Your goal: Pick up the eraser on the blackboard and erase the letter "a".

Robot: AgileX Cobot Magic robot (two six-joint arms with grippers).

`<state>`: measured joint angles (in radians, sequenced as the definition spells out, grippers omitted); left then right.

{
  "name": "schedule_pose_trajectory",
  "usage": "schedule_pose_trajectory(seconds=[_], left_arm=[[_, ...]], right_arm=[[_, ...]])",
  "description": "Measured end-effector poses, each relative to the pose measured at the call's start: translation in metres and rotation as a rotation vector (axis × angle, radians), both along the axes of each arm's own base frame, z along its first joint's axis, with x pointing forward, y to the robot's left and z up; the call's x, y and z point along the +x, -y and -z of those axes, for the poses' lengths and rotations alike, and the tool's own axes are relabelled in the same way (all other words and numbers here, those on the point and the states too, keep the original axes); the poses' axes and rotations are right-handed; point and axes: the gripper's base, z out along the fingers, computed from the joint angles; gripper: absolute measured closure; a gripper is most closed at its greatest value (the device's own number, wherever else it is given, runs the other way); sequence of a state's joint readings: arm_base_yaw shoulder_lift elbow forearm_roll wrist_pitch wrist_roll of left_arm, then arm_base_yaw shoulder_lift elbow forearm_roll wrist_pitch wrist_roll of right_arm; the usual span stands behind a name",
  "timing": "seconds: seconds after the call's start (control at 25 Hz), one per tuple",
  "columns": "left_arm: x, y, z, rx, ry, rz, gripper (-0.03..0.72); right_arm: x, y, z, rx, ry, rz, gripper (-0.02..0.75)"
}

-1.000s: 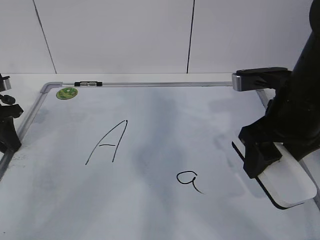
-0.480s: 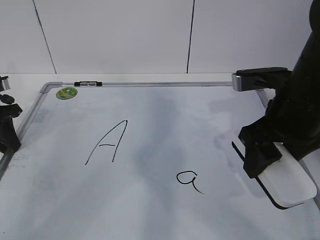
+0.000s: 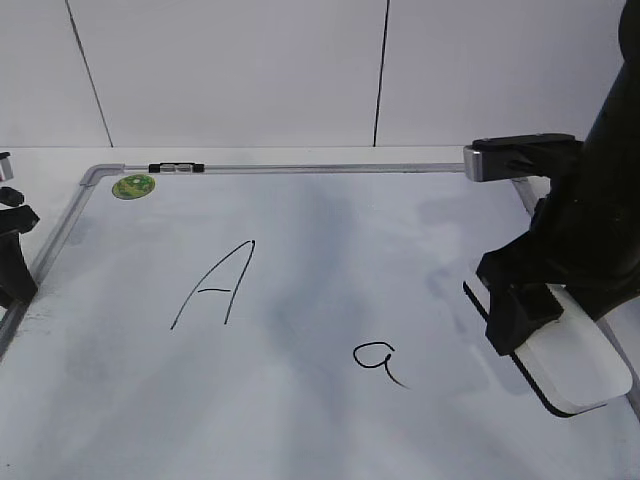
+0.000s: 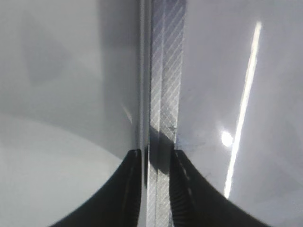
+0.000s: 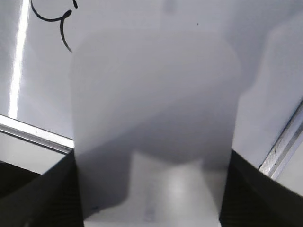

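Observation:
The blackboard (image 3: 300, 240) is a white board with a silver frame, lying flat. The small letter "a" (image 3: 377, 360) is written in black right of the middle, and also shows in the right wrist view (image 5: 49, 16). My right gripper (image 3: 525, 305) is shut on the white eraser (image 3: 575, 365), which sits tilted just above the board, to the right of the "a" and apart from it. In the right wrist view the eraser (image 5: 154, 118) fills the space between the jaws (image 5: 151, 189). My left gripper (image 3: 12, 255) hovers over the board's left frame rail (image 4: 163, 71), holding nothing.
A large capital "A" (image 3: 215, 285) is left of the middle. A round green sticker (image 3: 133, 186) sits at the far left corner. A grey corner piece (image 3: 500, 160) is at the far right. The frame rail (image 5: 33, 132) runs close to the eraser.
My left gripper has shifted slightly to the left at the board's edge. The right gripper and the eraser have barely moved.

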<state>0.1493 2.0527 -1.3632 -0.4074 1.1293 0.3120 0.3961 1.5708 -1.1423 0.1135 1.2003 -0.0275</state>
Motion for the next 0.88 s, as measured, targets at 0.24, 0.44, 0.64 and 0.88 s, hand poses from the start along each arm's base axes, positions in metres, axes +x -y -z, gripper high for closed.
schedule_pose_trajectory(seconds=[0.24, 0.44, 0.64, 0.88], left_arm=[[0.0, 0.0, 0.0, 0.0, 0.001, 0.003, 0.584], [0.0, 0.0, 0.0, 0.0, 0.001, 0.003, 0.587], [0.0, 0.0, 0.0, 0.0, 0.001, 0.003, 0.626], [0.0, 0.0, 0.0, 0.0, 0.002, 0.005, 0.638]], right_arm=[[0.0005, -0.0002, 0.0, 0.002, 0.005, 0.001, 0.208], [0.0005, -0.0002, 0.0, 0.002, 0.005, 0.001, 0.208], [0.0005, -0.0002, 0.0, 0.002, 0.005, 0.001, 0.208], [0.0015, -0.0006, -0.0001, 0.006, 0.017, -0.002, 0.208]])
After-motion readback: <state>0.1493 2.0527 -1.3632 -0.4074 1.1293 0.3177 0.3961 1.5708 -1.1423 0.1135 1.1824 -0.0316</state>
